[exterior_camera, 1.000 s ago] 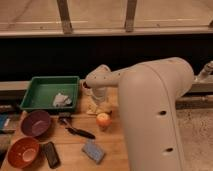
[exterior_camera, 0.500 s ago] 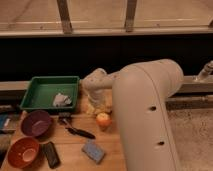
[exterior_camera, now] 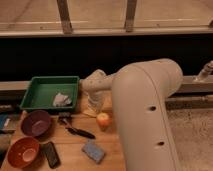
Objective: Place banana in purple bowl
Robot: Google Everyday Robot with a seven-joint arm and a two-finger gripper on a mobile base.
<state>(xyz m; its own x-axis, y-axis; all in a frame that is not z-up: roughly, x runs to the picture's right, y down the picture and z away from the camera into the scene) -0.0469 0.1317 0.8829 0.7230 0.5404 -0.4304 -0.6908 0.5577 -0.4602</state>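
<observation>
Gripper (exterior_camera: 95, 105) | closed | tips at banana (exterior_camera: 91, 113) | beside green tray (exterior_camera: 42, 91)

One high close view behind arm (exterior_camera: 147, 105), looking down, end effector (exterior_camera: 94, 103) mid-frame

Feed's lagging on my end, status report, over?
Gripper shut, low beside green tray, at banana; hold unconfirmed. Purple bowl empty, front-left. Brush between them.
</observation>
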